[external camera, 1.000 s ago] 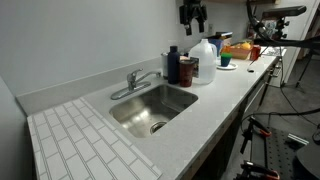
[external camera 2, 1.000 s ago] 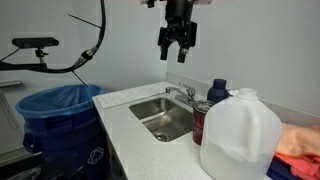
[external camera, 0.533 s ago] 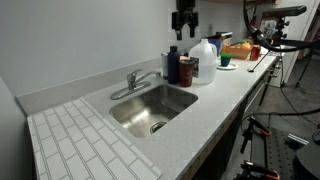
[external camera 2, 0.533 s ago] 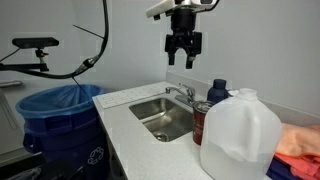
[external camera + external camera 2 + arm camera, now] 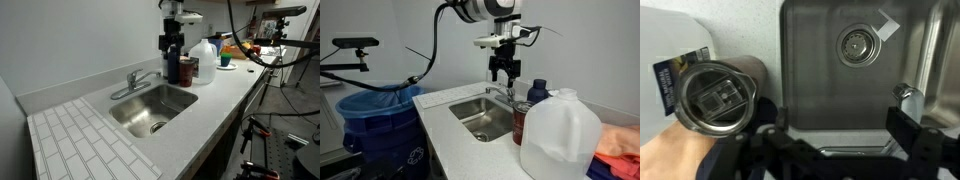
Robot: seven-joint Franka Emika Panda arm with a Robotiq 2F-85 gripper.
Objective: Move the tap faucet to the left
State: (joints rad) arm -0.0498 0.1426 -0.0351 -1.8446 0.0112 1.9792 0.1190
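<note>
The black pincer (image 5: pixel 504 77) hangs, jaws apart, above the shiny chrome tap faucet (image 5: pixel 134 82). The faucet stands at the back rim of the steel sink (image 5: pixel 140 110) in the white countertop (image 5: pixel 215 100). The pincer is probably held wide to straddle the thin spout.

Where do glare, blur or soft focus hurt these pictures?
Wrist view: the stainless steel sink basin carries broad pale reflections, and the black hand along the bottom edge is blurred. In an exterior view, the large translucent white plastic jug close to the lens looks soft. In an exterior view, the small shiny chrome faucet is evenly lit, without harsh shadow.
</note>
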